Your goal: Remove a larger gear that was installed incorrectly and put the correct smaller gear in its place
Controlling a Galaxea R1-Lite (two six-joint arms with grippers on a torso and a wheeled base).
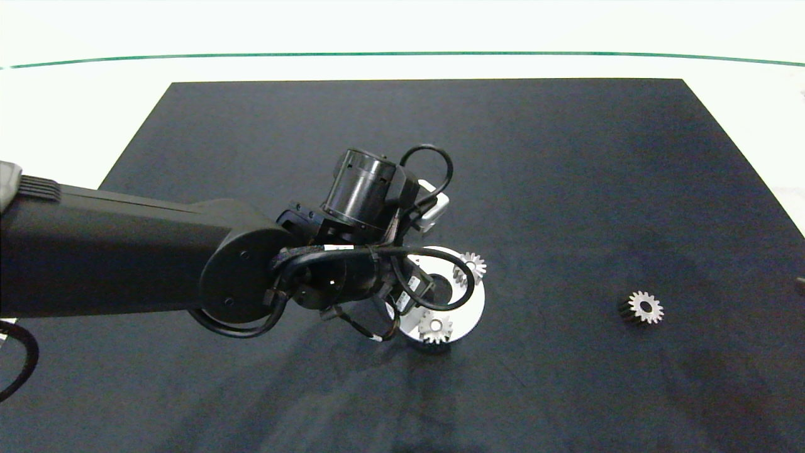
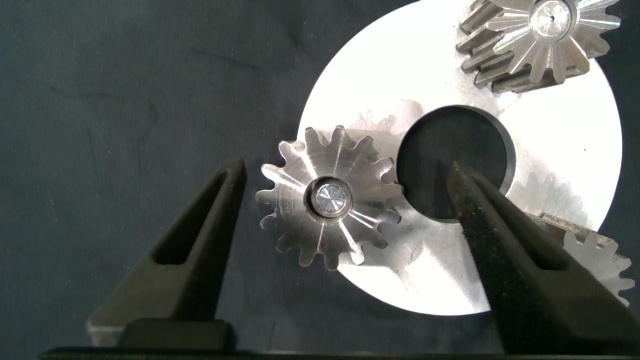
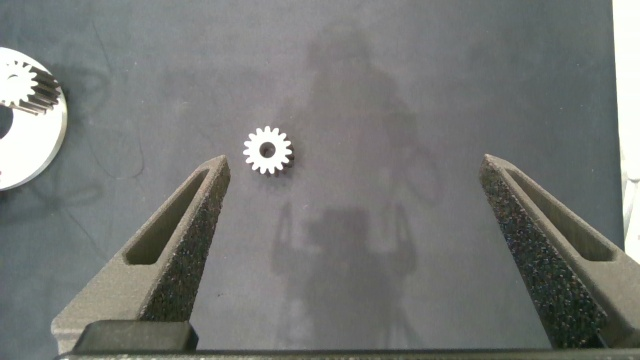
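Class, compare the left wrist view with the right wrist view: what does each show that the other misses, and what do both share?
Only the left wrist view shows the open left gripper straddling the larger gear beside the disc's centre hole. Only the right wrist view shows the open right gripper above the smaller gear, which lies alone on the mat. Both show the silver disc with a mounted gear, and the mat.

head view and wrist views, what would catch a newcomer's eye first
The left arm reaches in over a white disc near the mat's middle. Its open left claw straddles the larger gear on the disc, not yet touching. The smaller gear lies alone on the mat to the right.
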